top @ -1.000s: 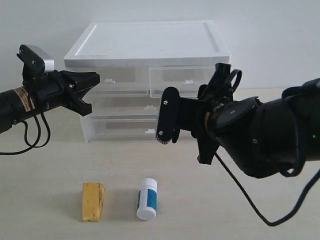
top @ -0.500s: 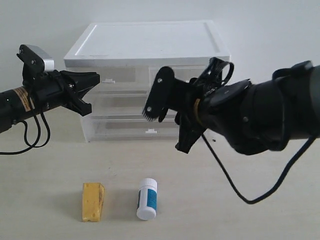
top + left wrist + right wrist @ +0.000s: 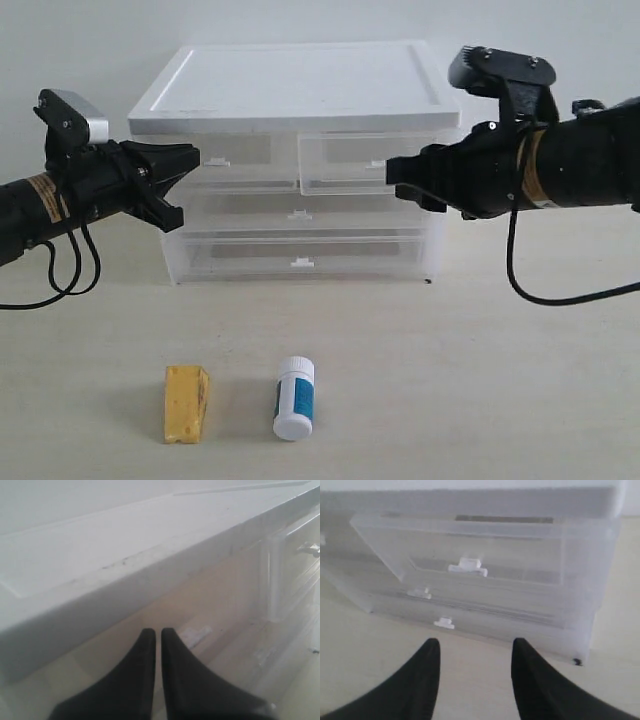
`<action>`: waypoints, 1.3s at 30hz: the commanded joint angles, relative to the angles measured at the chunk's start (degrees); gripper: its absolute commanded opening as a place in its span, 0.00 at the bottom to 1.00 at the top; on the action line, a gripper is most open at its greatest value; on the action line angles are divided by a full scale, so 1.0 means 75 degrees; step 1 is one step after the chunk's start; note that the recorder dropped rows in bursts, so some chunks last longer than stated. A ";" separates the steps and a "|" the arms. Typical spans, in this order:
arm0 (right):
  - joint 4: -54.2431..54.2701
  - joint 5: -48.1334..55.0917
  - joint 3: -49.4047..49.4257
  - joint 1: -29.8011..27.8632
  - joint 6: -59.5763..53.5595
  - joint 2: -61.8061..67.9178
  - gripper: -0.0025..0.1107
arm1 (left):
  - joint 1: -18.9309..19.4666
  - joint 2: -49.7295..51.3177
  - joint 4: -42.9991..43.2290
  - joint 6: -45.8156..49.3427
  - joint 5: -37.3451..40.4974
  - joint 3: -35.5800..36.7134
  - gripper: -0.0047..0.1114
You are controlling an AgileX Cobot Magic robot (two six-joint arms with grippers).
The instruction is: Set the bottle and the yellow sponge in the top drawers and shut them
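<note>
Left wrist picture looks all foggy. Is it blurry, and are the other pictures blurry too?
Left wrist view: yes, the cabinet top sits close up, soft and washed out. Right wrist view: slightly hazy, though the top drawer's handle shows. Exterior view: sharpest, with faint soft shadows beside the yellow sponge and bottle.

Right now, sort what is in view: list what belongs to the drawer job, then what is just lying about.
Belongs to the job:
bottle
yellow sponge
left top drawer
right top drawer
left claw, shut
right claw, open

Just there:
middle drawer
bottom drawer
cabinet's white top
</note>
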 commanded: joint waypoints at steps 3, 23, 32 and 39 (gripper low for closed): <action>0.3165 -0.2334 0.0016 -0.0977 -0.0814 0.0418 0.38 | -0.0035 0.0011 -0.0106 -0.0165 -0.0066 -0.0039 0.07; 0.5680 -0.3667 -0.0463 -0.1002 -0.2200 0.2164 0.38 | -0.0035 0.0011 -0.0116 -0.0283 -0.0066 -0.0039 0.07; 0.5979 -0.3687 -0.0463 -0.0985 -0.2440 0.2319 0.35 | -0.0035 0.0011 -0.0114 -0.0283 -0.0081 -0.0039 0.07; 0.6045 -0.4626 -0.0463 -0.0985 -0.2408 0.2819 0.09 | -0.0035 0.0011 -0.0114 -0.0283 -0.0081 -0.0039 0.07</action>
